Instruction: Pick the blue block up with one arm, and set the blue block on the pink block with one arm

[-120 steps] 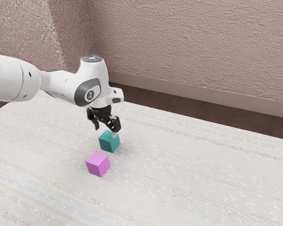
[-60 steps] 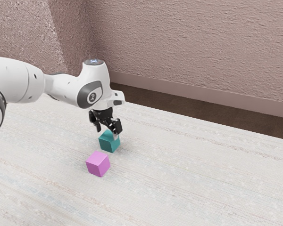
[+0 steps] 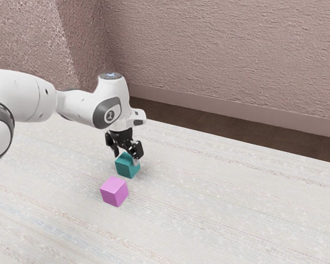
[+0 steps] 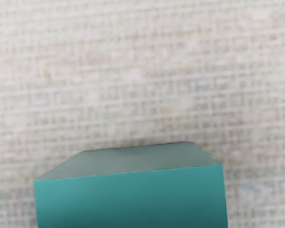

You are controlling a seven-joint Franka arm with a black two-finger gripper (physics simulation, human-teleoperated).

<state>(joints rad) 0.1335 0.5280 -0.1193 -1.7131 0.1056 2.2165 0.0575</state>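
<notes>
Nothing is stacked yet: the blue-green cube (image 3: 126, 167) sits on the pale woven tabletop (image 3: 236, 209), just beyond the pink cube (image 3: 114, 191), and the lift and placement are not yet done. My black two-finger gripper (image 3: 126, 154) hangs at the blue-green cube's top with its fingers spread, seemingly straddling it. I can't confirm contact, and it grips nothing.

Pale woven table (image 3: 236, 209); textured wall (image 3: 236, 49) (pinkish) behind.
</notes>
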